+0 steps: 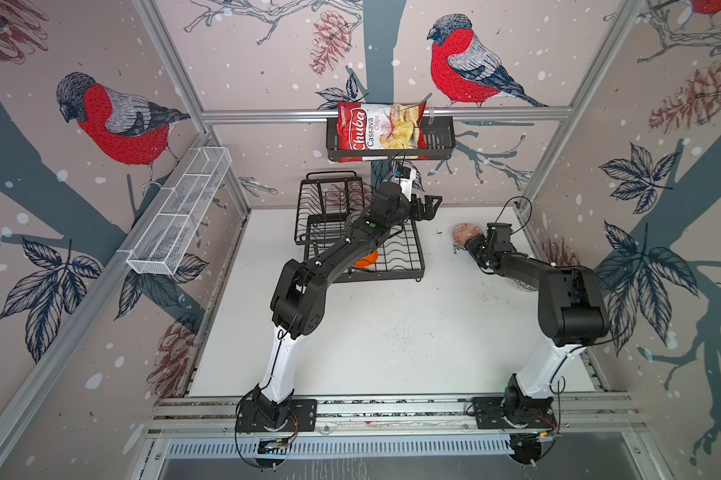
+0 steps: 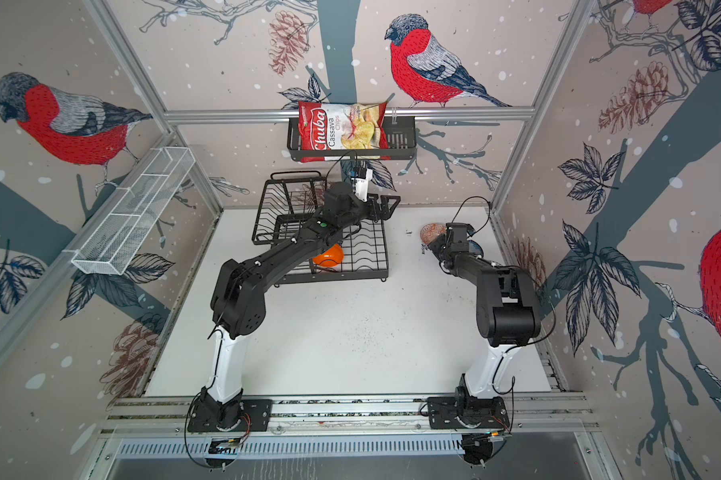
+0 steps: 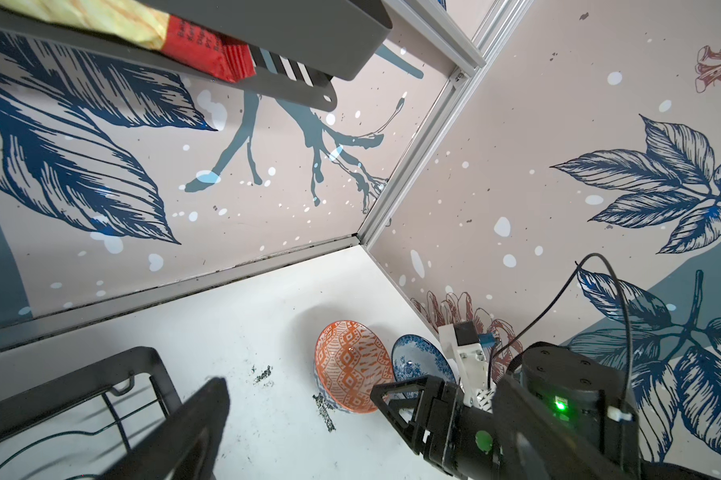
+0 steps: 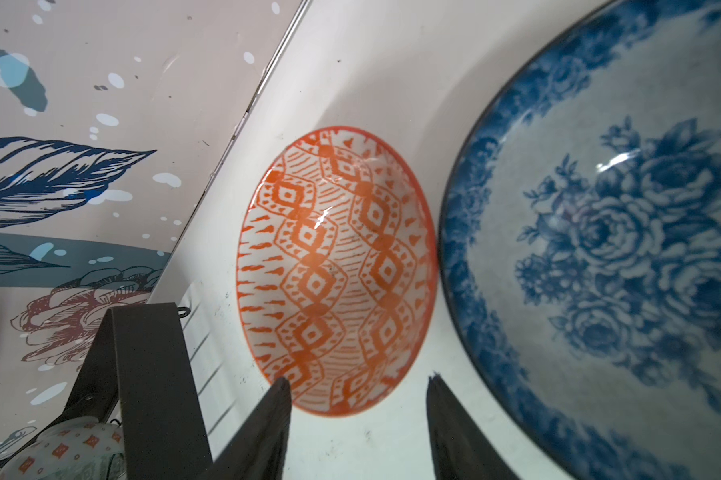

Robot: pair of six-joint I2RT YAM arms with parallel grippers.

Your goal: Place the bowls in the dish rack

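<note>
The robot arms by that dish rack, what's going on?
Bowls are going into the black wire dish rack; a plain glossy orange bowl sits in its lower tray. The left gripper hovers open and empty near the rack. The right gripper has jaws apart around the rim of a tilted salmon-orange patterned bowl, beside a blue-white floral bowl.

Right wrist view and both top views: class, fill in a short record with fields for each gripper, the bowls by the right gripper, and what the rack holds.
left gripper: open, empty, raised near the far right corner of the dish rack
right gripper: fingers apart, at the rim of the salmon-orange bowl
beside that bowl: blue-white floral bowl
in rack: plain orange bowl, lower tray
</note>
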